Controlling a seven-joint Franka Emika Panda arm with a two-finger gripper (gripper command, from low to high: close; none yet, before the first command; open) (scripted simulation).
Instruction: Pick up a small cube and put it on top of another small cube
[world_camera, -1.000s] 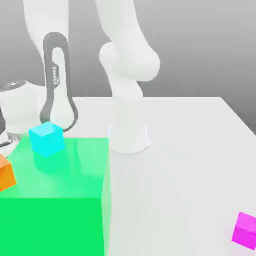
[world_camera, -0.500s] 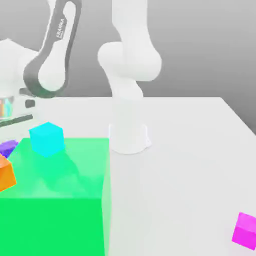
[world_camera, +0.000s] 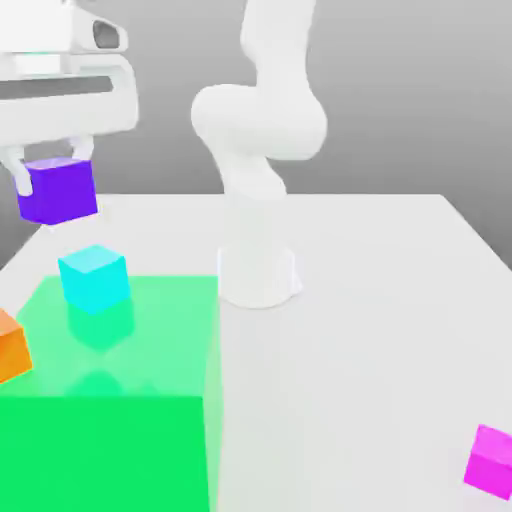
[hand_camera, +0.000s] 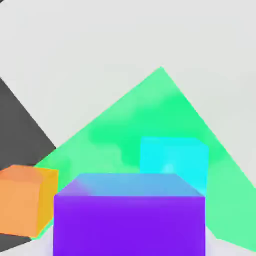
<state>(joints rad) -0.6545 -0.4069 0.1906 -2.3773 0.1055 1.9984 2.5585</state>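
The small violet-purple cube (world_camera: 58, 190) hangs in the air at the exterior view's upper left, clear of every surface, pinched between the two fingers of the gripper (world_camera: 50, 162). The fingers are pressed in against its opposite sides, their tips showing as short pale stubs at either upper corner of the cube, so the cube sits directly under the white hand and slightly tilted. In the hand view the same violet-purple cube (hand_camera: 129, 215) lies closest to the camera, its top face catching a bluish tint.

Below it, and a little toward the exterior view's right, a cyan cube (world_camera: 94, 277) rests on the far part of a large flat green block (world_camera: 120, 400) (the violet cube is well above it, not touching). An orange cube (world_camera: 12, 345) sits at the green block's left edge, near the cyan one but apart from it. The green block lies on a white table (world_camera: 380, 330), where the arm's white base (world_camera: 258, 275) stands just beside the block's far right corner. A magenta cube (world_camera: 490, 460) lies alone at the table's near right, well apart from everything else.
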